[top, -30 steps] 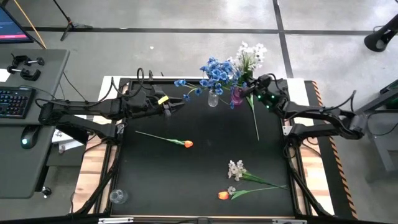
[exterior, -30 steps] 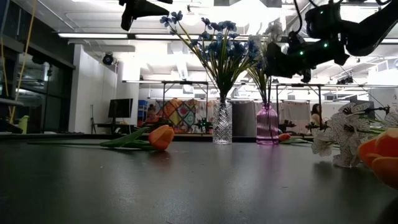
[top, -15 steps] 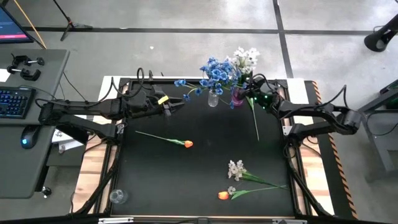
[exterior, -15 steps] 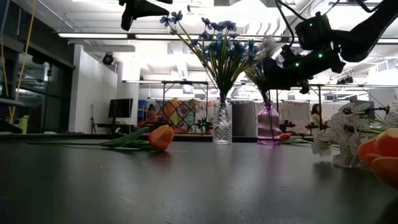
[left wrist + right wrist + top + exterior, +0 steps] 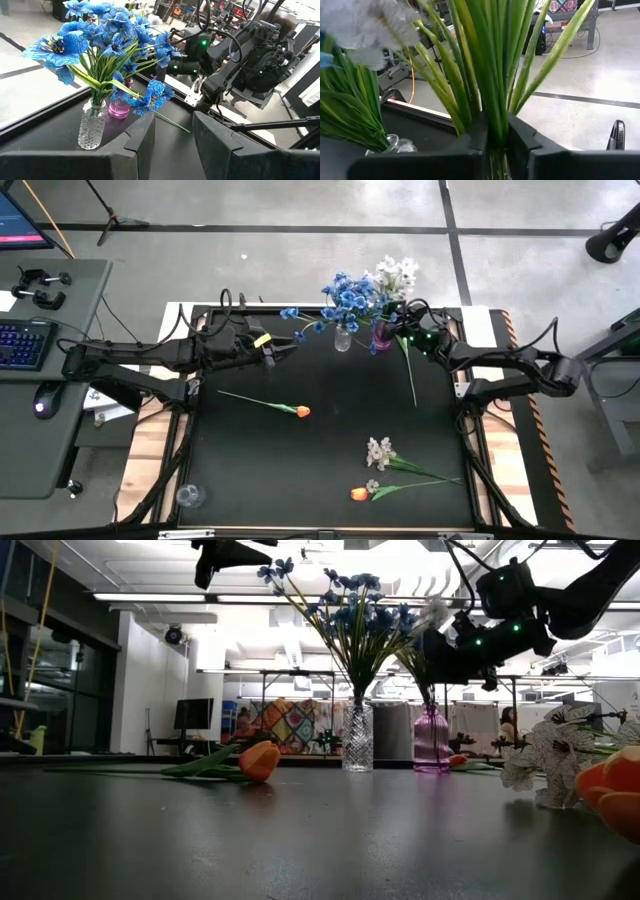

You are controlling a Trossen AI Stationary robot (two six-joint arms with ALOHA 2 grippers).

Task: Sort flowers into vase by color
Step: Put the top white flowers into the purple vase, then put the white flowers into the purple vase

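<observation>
Two vases stand side by side at the far edge of my table. I see the clear glass vase (image 5: pixel 343 339) holding the bushy blue flowers (image 5: pixel 347 296), and touching distance beside it the purple vase (image 5: pixel 381 334) with the white spray (image 5: pixel 396 274) standing in it. My right gripper (image 5: pixel 398 320) sits just above the purple vase, its fingers (image 5: pixel 481 134) pressed around the white spray's green stems. My left gripper (image 5: pixel 290 345) hovers over the table near the clear vase with its fingers parted and nothing between them. Loose on the table I count an orange tulip (image 5: pixel 301 411) near the middle, a second orange tulip (image 5: pixel 410 375) beside the purple vase, and near the front edge another white spray (image 5: pixel 379 450) and a third orange tulip (image 5: pixel 359 493).
</observation>
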